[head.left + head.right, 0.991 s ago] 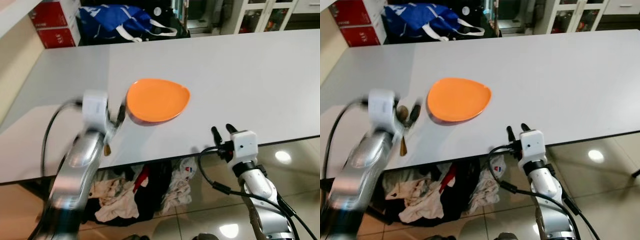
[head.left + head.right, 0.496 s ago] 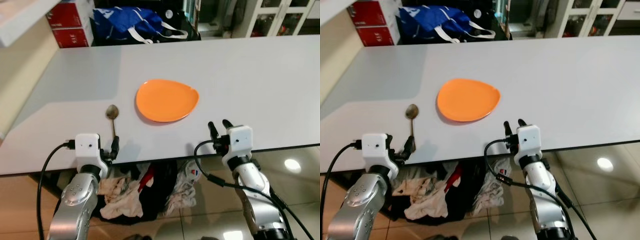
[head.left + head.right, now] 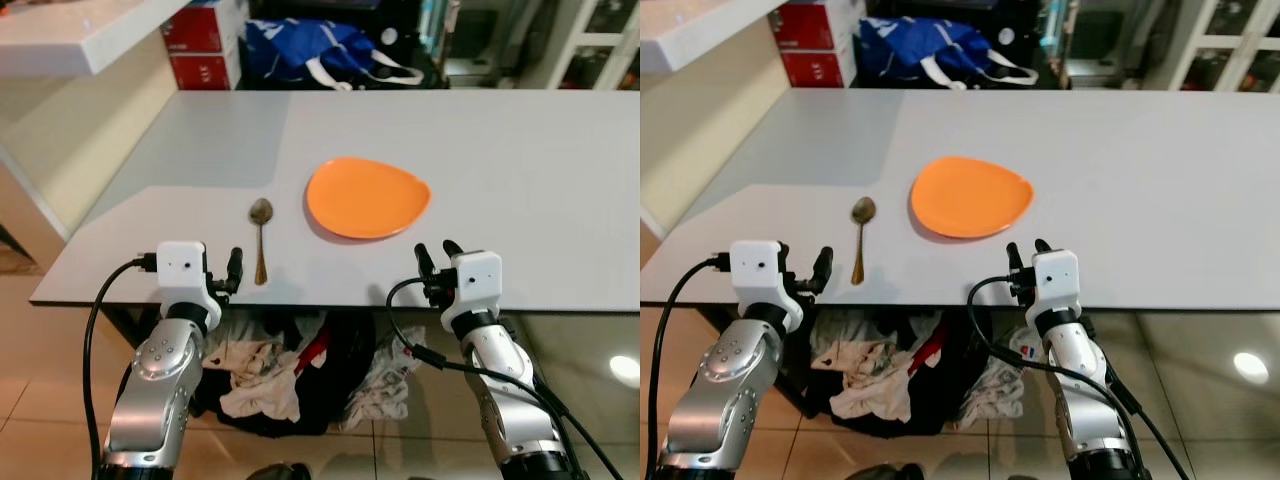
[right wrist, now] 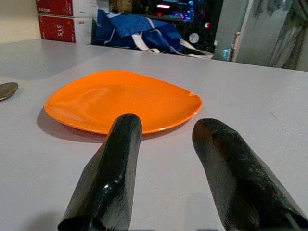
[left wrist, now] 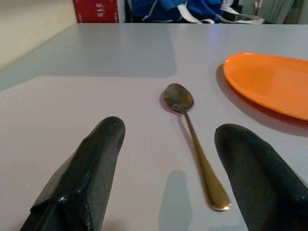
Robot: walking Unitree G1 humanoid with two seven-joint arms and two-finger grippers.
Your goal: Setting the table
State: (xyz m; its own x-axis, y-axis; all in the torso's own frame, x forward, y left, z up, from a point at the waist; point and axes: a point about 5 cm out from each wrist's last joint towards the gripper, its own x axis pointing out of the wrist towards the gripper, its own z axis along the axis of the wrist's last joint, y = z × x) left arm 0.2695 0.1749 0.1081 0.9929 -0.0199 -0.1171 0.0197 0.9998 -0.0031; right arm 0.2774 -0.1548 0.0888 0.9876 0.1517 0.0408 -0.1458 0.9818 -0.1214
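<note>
Left hand (image 5: 163,178) empty, fingers apart, at the surface (image 3: 540,160) edge; spoon (image 5: 192,144) lies just ahead, handle end nearest, long axis pointing away. Right hand (image 3: 435,262) also apart, facing orange plate (image 3: 367,196).

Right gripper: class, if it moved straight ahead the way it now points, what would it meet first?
Most likely the orange plate. The right gripper, open at the table's near edge, points at the plate's near rim, with bare tabletop between.
</note>
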